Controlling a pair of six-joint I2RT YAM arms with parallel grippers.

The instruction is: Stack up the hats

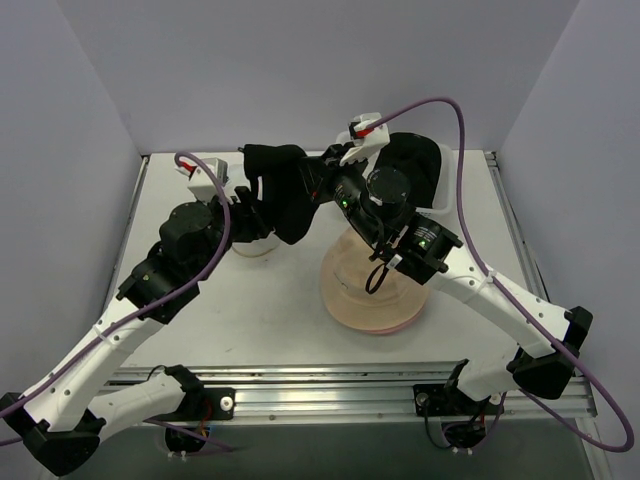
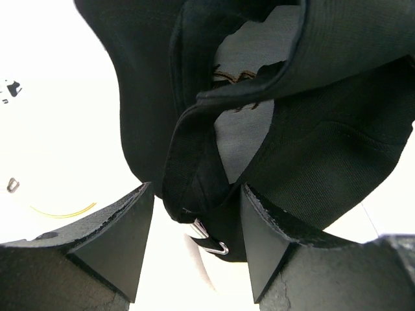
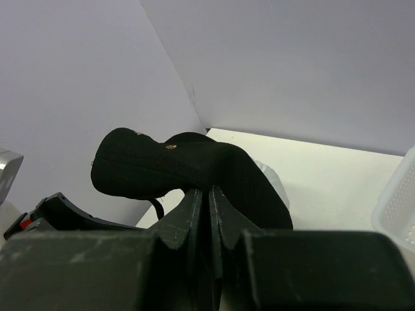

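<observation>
Black cap (image 1: 285, 190) hangs in the air between both arms, above the far part of the surface (image 1: 270, 310). Right fingers (image 3: 206, 207) pinched shut on its fabric. Left fingers (image 2: 194, 243) stand partly open astride the cap's rear strap and buckle (image 2: 211, 240); grip there I cannot tell. Pink bucket hat (image 1: 372, 290) lies below the right arm; another black hat (image 1: 420, 165) sits at the far edge. Risk: thin fabric slips from the right pinch, or the left fingers snag the strap and drag the cap off line.

White table (image 1: 250, 310), pale lilac walls (image 1: 300, 70).
</observation>
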